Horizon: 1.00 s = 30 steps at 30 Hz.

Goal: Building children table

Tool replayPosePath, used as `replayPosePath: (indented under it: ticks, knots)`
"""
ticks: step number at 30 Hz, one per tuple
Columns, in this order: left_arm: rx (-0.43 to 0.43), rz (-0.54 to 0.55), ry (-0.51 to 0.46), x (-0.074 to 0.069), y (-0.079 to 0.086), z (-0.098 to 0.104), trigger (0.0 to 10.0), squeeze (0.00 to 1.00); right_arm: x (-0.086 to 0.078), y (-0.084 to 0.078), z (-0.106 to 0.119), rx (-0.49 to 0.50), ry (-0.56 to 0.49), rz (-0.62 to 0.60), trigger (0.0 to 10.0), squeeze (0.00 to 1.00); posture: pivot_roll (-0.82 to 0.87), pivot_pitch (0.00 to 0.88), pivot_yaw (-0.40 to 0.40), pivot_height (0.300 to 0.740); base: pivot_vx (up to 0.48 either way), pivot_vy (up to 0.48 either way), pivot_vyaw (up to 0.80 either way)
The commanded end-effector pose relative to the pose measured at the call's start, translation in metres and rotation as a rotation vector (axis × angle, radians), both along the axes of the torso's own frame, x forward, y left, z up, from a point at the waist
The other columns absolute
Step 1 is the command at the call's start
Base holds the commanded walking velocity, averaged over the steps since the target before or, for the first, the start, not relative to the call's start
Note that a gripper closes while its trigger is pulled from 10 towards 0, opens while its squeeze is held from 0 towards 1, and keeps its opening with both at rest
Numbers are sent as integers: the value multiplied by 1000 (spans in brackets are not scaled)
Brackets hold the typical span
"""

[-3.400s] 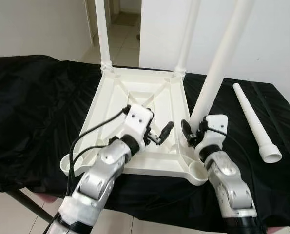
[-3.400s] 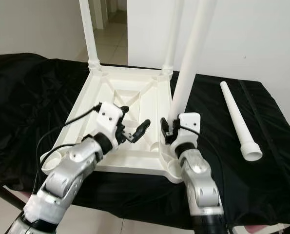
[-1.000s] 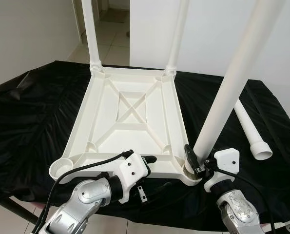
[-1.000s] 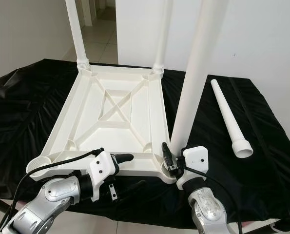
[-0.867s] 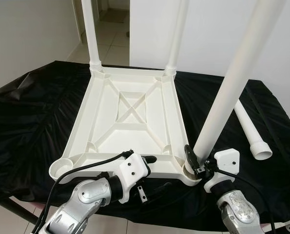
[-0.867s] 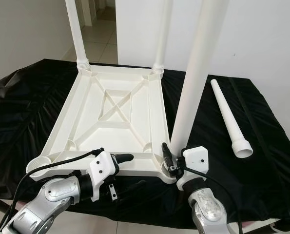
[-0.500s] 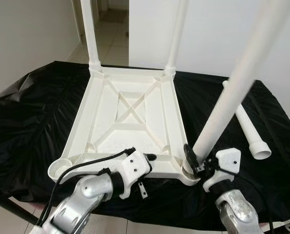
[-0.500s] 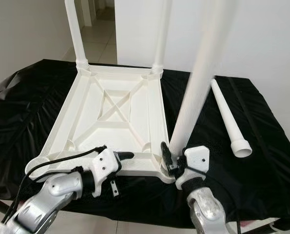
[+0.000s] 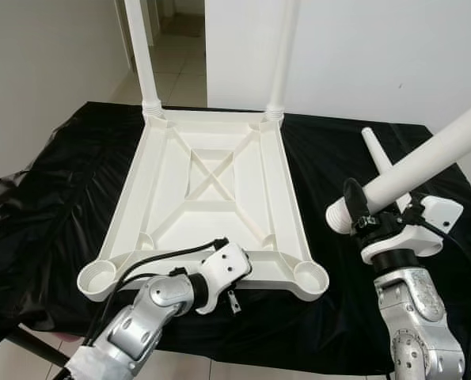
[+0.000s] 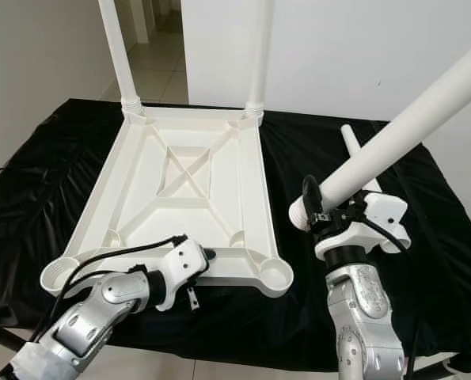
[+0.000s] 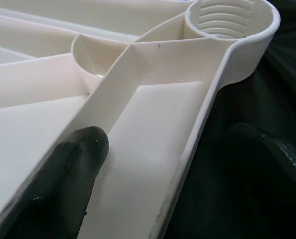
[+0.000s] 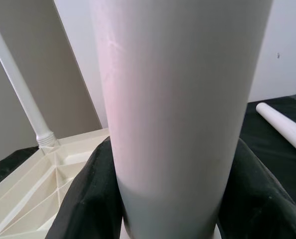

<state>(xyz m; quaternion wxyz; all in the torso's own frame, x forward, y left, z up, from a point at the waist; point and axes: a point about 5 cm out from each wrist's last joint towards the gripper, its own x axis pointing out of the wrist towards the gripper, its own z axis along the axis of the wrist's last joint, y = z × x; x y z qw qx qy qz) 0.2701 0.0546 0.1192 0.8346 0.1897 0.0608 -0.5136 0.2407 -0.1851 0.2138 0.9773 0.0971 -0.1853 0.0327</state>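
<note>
Beside tabletop [image 9: 211, 182] | right gripper [image 10: 330, 212] clamps leg [image 10: 409, 127] | left gripper [image 11: 162, 164] spread, apparently straddling rim

A cream-white moulded plastic tabletop [image 9: 211, 190] lies upturned on a glossy black cloth [image 9: 53, 182]. The round plastic legs [image 9: 425, 158] are plain white. Both silver arms end in black fingers [image 11: 63, 174], with white wrist housings [image 9: 425, 229].

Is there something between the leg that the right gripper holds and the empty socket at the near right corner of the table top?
Nothing visible. The right gripper holds the leg tilted, beside and above the open socket; only bare black cloth lies between.
</note>
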Motion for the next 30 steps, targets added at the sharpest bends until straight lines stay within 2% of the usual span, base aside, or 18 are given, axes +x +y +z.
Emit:
replayPosePath:
  ticks: [1,5,11,12,14,17,18,19,22,26,30]
  knots:
    - [15,246,-84,19,16,0,10000,0,-2,3,3,14,-9,11,10000,0,-73,78,20,740,0,0,0]
    - [13,259,-89,22,16,1,10000,0,-2,3,3,17,-5,13,10000,0,-72,81,20,740,0,0,0]
    - [-4,299,-130,36,20,12,10000,0,-2,5,4,30,16,30,10000,0,-68,88,18,740,0,0,0]
    - [-39,244,-110,31,17,16,10000,0,-3,7,2,24,30,45,10000,0,-70,87,19,740,0,0,0]
    - [-39,244,-110,31,17,16,10000,0,-3,7,2,24,30,45,10000,0,-70,87,19,740,0,0,0]
    - [-97,97,-66,11,9,21,10000,0,-4,9,-2,-4,55,74,10000,0,-66,86,16,740,0,0,0]
    - [-131,18,-27,-1,6,24,10000,0,-2,11,-7,-47,91,83,10000,0,-62,86,14,740,0,0,0]
    - [-131,18,-27,-1,6,24,10000,0,-2,11,-7,-47,91,83,10000,0,-62,86,14,740,0,0,0]
    - [-195,-106,42,-19,1,29,10000,0,4,15,-20,-169,188,90,10000,0,-55,84,8,740,0,0,0]
    - [-251,-144,125,-26,0,33,10000,0,10,21,-29,-246,234,115,10000,0,-44,83,0,740,0,0,0]
    - [-263,-131,148,-26,1,35,10000,0,13,25,-29,-274,239,125,10000,0,-33,81,-6,740,0,0,0]
